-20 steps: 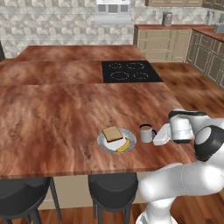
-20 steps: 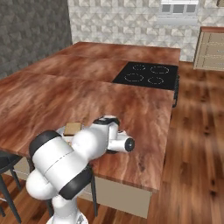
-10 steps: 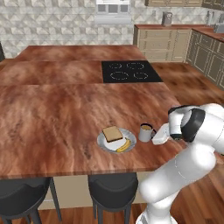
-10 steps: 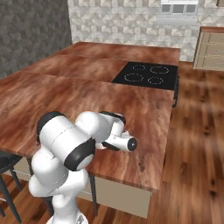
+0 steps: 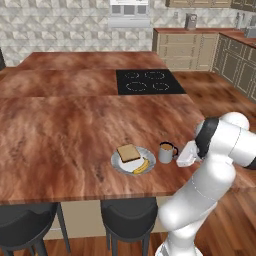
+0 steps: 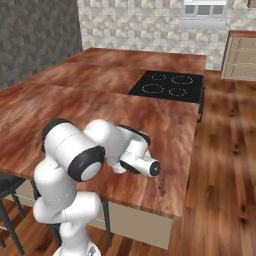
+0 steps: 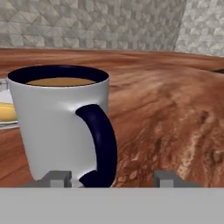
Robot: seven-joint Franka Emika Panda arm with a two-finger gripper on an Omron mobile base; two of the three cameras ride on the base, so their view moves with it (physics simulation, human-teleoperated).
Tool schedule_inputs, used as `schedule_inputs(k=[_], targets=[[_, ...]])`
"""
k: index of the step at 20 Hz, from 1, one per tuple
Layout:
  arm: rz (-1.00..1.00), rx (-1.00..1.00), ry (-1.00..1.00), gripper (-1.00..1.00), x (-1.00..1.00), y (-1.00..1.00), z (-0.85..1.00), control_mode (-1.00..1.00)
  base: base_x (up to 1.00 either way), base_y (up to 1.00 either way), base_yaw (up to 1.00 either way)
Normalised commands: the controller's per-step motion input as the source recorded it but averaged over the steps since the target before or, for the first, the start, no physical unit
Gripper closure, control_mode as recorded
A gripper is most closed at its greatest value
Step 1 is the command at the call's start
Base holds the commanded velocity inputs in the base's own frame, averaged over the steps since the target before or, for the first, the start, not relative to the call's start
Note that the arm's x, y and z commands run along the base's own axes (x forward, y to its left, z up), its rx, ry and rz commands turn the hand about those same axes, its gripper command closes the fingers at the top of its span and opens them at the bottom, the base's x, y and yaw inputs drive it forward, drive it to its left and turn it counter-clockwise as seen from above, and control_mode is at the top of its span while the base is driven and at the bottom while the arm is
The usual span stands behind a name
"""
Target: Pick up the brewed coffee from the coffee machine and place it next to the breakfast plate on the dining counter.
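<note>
The brewed coffee [image 5: 166,152] is a grey mug with a dark handle, standing upright on the dining counter [image 5: 75,135] just right of the breakfast plate [image 5: 120,165]. Toast and a banana lie on that plate. My gripper [image 5: 176,156] is at the mug's right side, level with the handle. In the hand view the mug [image 7: 61,127] is very close, with brown liquid inside. Its handle [image 7: 99,144] sits between my gripper's [image 7: 112,178] spread tips, which stand open. The plate's edge [image 7: 5,123] shows at the left. A grey appliance [image 5: 190,21] far back looks like the coffee machine.
A black four-ring cooktop [image 5: 149,81] is inset in the counter beyond the mug. Dark stools [image 5: 130,215] stand under the near edge. Beige cabinets [image 5: 185,47] line the back right. My own arm [image 6: 95,150] covers the counter's near edge in the right base view.
The gripper's fingers have spread apart at the mug's handle. My arm's elbow has swung upward. The mug and the plate stay where they were.
</note>
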Motion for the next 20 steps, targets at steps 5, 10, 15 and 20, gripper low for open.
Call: schedule_inputs(k=[5,10,15,20], targets=[[0.00,-0.04,-0.04,-1.00,-0.09,0.00,0.42,-1.00,0.00,0.00,0.00],[0.01,-0.09,-0.04,-1.00,-0.53,0.02,0.57,-1.00,0.00,0.00,0.00],[0.05,-0.14,-0.05,-1.00,-0.90,0.07,0.60,-1.00,0.00,0.00,0.00],[0.09,-0.15,-0.11,-1.00,-0.85,0.26,0.91,-1.00,0.00,0.00,0.00]])
